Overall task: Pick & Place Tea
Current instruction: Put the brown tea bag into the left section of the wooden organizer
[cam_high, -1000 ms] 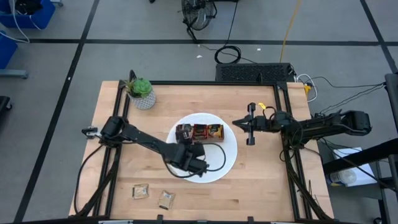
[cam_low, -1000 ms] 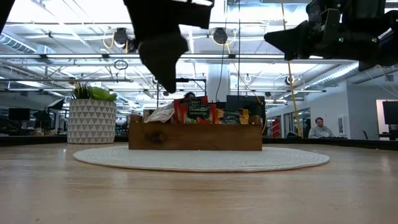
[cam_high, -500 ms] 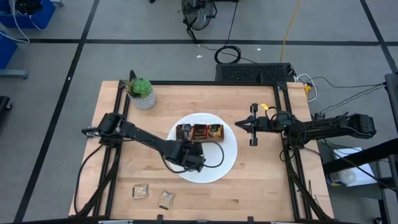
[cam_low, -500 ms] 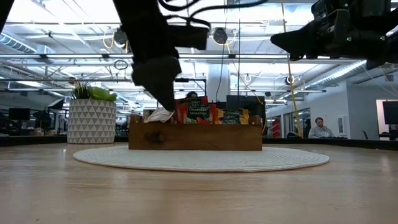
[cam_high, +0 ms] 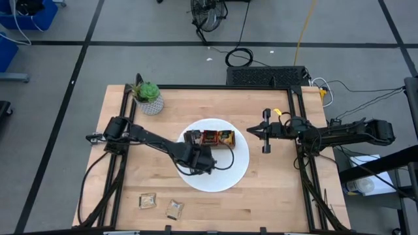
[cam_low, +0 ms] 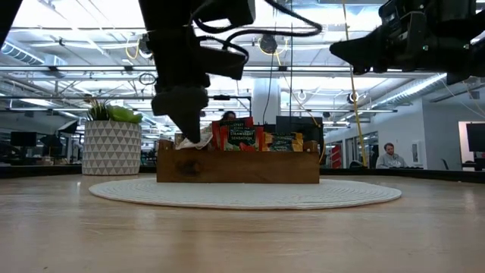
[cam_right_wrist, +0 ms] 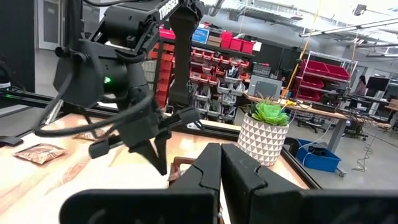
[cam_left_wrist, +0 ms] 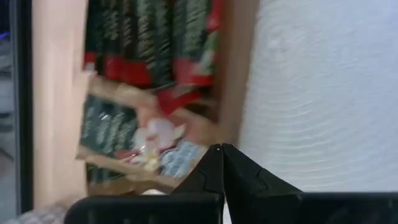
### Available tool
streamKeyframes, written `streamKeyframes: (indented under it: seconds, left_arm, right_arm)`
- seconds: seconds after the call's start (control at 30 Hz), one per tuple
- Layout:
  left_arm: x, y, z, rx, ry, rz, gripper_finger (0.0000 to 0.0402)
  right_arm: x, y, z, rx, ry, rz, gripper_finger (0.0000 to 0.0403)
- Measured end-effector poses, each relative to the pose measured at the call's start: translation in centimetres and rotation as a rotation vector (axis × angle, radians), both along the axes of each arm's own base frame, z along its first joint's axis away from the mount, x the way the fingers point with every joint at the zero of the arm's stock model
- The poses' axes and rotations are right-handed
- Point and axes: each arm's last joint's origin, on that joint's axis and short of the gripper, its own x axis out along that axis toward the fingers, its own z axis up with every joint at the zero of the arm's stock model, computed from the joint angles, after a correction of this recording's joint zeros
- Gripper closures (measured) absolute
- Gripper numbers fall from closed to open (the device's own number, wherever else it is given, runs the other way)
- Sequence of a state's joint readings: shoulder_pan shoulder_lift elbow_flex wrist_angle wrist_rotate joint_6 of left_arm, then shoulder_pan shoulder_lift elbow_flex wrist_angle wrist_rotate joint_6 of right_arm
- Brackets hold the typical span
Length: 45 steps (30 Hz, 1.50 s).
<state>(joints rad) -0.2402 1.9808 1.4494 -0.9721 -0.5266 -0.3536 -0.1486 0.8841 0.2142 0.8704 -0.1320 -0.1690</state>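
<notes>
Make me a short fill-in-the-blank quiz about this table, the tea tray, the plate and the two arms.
1. The wooden tray of tea sachets stands on a round white ____.
2. The potted plant stands near the table's far ____ corner in the high view.
3. ____ loose sachets lie near the table's front edge.
4. The left gripper hangs over the plate, its fingers ____.

Missing words: plate; left; Two; shut

Bright even overhead light, glaring ceiling lamps in low view, blurred left-wrist close-up.
</notes>
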Motion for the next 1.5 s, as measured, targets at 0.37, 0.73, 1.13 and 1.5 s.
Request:
streamKeyframes:
  seconds: [0.37,0.73,1.13,1.5]
  left_arm:
    - [-0.2,1.3,-0.6,0.03,0.009,0.044,0.0397]
    - [-1.2,3.5,-3.4,0.041,0.015,0.117,0.0386]
    - [0.0,1.8,-1.5,-0.041,-0.005,0.042,0.0378]
    - [-0.7,1.9,0.7,-0.004,0.103,0.122,0.0397]
  right_arm:
    - [0.0,0.0,0.0,0.0,0.0,0.0,0.0403]
    - [0.0,0.0,0.0,0.0,0.001,-0.001,0.0403]
    - [0.0,0.0,0.0,0.0,0.002,-0.001,0.0403]
    - [0.0,0.0,-0.1,0.001,0.008,-0.001,0.0403]
